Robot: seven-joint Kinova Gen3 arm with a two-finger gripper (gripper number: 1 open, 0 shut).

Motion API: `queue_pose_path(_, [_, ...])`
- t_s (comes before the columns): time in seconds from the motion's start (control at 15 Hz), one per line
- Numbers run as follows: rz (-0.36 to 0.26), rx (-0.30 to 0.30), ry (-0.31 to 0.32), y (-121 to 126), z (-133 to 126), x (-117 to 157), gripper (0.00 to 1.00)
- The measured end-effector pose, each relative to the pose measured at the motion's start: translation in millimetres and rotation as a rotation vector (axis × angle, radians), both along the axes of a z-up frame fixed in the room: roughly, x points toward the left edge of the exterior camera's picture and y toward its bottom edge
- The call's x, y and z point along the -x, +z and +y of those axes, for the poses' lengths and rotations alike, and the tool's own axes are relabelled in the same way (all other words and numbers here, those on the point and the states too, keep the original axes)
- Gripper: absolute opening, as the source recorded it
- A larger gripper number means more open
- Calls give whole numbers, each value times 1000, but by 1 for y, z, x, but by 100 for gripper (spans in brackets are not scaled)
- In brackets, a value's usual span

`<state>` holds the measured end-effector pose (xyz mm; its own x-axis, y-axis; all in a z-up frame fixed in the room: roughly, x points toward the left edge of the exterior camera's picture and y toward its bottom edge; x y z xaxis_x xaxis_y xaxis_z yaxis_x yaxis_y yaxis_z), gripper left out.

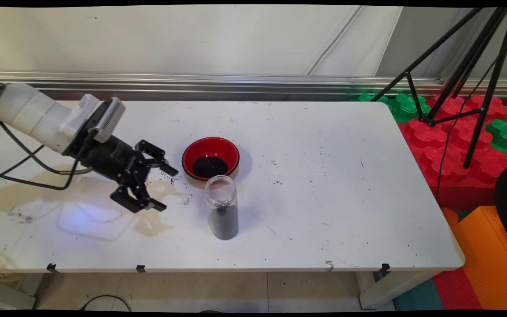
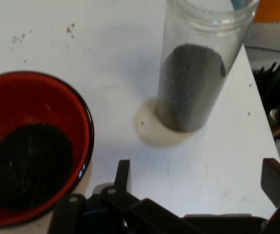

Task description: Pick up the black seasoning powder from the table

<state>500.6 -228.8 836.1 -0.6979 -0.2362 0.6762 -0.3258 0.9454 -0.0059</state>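
Fingers spread wide and holding nothing, my gripper hangs low over the stained white table, just left of a clear jar half full of dark grains, red bowl right behind it.

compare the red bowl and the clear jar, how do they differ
The bowl is low, wide and red inside with a dark rim; the jar is tall, narrow and clear. The bowl's dark grains form a shallow patch; the jar's reach partway up. Both stand upright, open-topped, on the table, right of the open gripper.
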Motion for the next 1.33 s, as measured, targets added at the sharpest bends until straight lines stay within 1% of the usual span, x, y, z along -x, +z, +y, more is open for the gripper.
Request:
queue_pose_path(0.73, [106, 32, -51, -33, -6, 23, 100])
queue_pose_path(1.33, [185, 59, -45, -62, -10, 34, 100])
